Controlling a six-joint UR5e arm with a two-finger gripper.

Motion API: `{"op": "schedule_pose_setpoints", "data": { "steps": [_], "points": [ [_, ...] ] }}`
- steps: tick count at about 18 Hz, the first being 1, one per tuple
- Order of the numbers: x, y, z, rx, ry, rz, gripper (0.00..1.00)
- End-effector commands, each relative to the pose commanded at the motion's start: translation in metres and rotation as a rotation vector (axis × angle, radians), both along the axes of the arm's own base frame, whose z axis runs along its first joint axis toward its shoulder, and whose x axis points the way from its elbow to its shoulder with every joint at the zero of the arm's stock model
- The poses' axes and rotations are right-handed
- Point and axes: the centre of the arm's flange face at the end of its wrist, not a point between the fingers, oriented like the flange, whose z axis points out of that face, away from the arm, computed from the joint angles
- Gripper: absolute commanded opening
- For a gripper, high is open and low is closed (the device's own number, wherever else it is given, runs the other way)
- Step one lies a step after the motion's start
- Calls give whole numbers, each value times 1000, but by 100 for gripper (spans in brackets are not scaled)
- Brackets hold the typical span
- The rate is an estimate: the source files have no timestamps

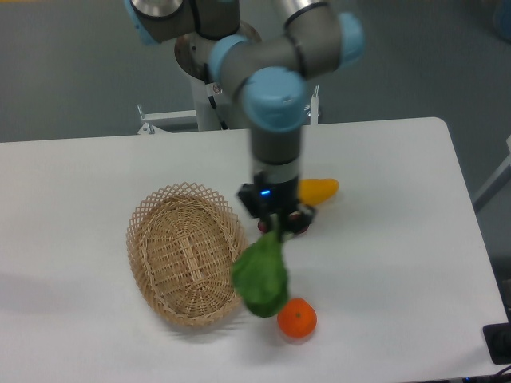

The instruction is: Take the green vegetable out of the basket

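1. One gripper (pixel 275 226) you are running is clamping the green vegetable (pixel 261 276) by its stalk.
2. The leaf is hanging outside the basket (pixel 188 254), beside its right rim, just above an orange (pixel 297 317) sitting on the desk (pixel 383 239).

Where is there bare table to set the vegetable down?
Free: the right side of the table past the yellow item, and the strip left of the basket. Crowded: around the orange, where the gripper holds the green vegetable.
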Motion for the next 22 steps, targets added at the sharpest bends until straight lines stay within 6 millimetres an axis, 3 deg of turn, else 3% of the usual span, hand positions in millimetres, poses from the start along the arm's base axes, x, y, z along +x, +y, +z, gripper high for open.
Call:
{"op": "schedule_pose_setpoints", "data": {
  "steps": [4,8,22],
  "points": [
    [-39,-34,15,5,24,-58,31],
    [-61,-55,9,-7,35,-100,31],
    [-64,-51,10,-3,39,-107,31]
  ]
}}
